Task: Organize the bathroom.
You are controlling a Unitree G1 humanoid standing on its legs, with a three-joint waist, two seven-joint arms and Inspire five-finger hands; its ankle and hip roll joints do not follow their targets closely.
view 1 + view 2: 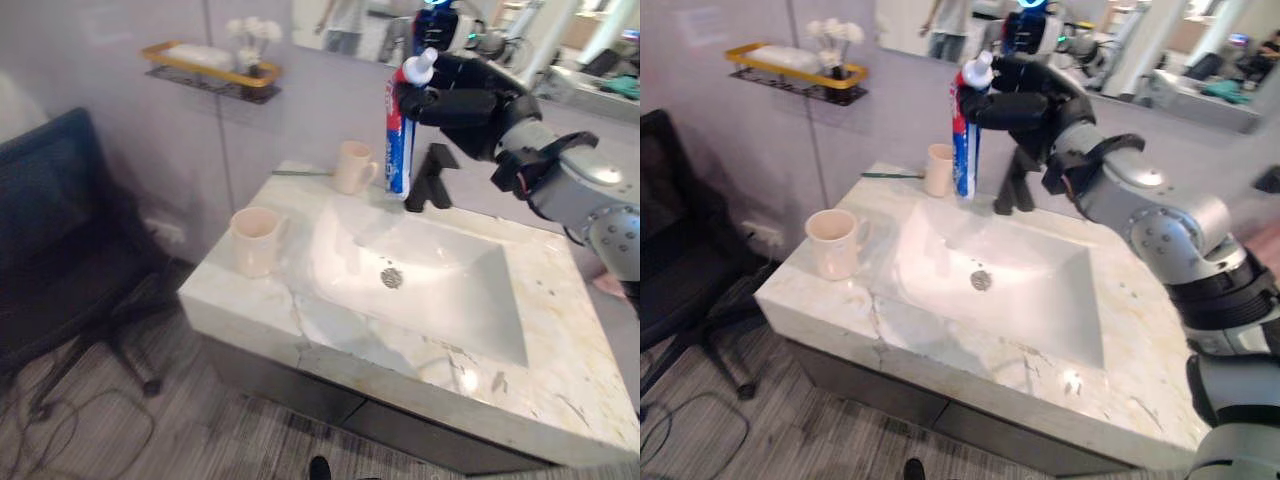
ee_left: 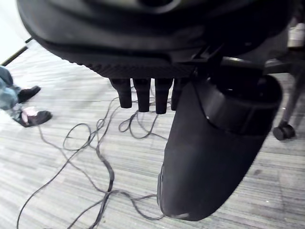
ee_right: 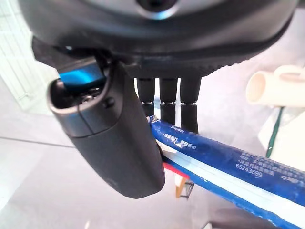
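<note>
- Near edge, 6 o'clock: the marble worktop (image 1: 560, 370) lies bare in front, with the sink (image 1: 420, 290) sunk into its middle and a drain (image 1: 391, 278) at the basin's centre.
- At 9 o'clock of the sink, a cream mug (image 1: 255, 240) stands upright on the worktop, well apart from the robot hands.
- The left robot hand (image 2: 157, 93) hangs over the floor (image 2: 71, 157) away from the worktop, its fingers straight and relaxed, holding nothing.
- Further back, at 11 o'clock of the sink, a second cup (image 1: 352, 166) stands upright near the wall; a thin green toothbrush (image 1: 300, 173) lies flat just beside it, toward 9 o'clock.
- At 12 o'clock of the sink stands the black tap (image 1: 432, 178).
- The right robot hand (image 1: 455, 95) is clamped on the toothpaste (image 1: 400, 135) near its white cap: thumb on one side, fingers curled on the other. The tube hangs upright, cap up, its lower end well above the worktop, nearer to me than the cup and the tap.
- Step in hand, as I judge it: carrying the toothpaste to its place. The next move likely calls for shifting the tube toward 9 o'clock over the cup, lowering it in upright, then loosening the fingers; a tilted entry could tip the cup.
- Farthest, at 10 o'clock on the wall, a yellow shelf (image 1: 205, 68) carries small items.
</note>
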